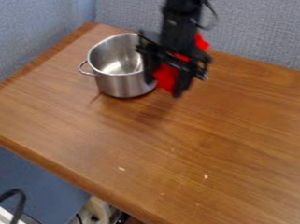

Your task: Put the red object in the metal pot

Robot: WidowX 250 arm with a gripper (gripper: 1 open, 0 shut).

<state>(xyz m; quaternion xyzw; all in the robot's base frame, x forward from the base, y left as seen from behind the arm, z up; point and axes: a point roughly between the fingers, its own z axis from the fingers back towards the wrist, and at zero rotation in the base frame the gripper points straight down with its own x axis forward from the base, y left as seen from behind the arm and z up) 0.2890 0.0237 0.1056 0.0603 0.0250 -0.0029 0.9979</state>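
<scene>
Red object (169, 77) observed held off the wooden table (154, 146), gripped between the fingers of the black gripper (170, 68). Position: beside the metal pot (122, 65), at the side nearer the table's middle; part of the red shows past the far side of the gripper. Pot stands upright on the table, open at the top, loop handle visible. Gripper and object appear blurred; contact with the pot's rim cannot be determined.
</scene>
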